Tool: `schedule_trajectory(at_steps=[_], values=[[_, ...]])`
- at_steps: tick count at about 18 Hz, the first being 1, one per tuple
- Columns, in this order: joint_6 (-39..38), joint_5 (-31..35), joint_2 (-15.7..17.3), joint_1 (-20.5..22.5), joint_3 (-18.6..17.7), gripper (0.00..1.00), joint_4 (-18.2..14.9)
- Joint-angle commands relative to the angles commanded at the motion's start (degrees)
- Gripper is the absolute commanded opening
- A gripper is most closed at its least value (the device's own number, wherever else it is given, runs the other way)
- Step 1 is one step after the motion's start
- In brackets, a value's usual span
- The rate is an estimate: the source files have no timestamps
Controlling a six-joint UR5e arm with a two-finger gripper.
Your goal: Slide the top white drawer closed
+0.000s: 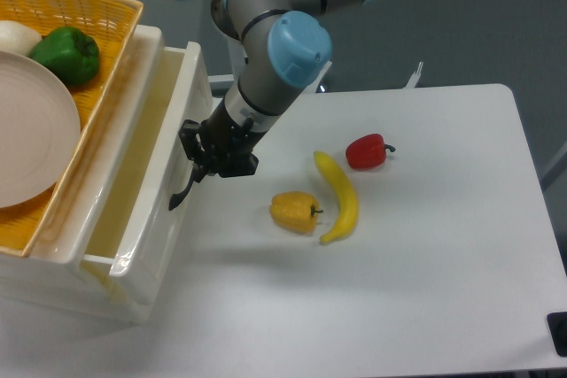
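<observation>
Tool (200, 158) presses against front of top drawer (146, 185) at its black handle (183, 190) (finger state unreadable); drawer is partly open. Banana (339, 196) lies on worktop (425, 289).

The arm (266, 6) in the upper middle of the frame is built of grey tubes with light blue round joint caps, ending in a black gripper (199, 155).
</observation>
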Motion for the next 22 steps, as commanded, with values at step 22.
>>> schedule_trajectory(at_steps=[22], values=[[-1.41,2.01,1.06,-0.8,-1.15,0.2,0.18]])
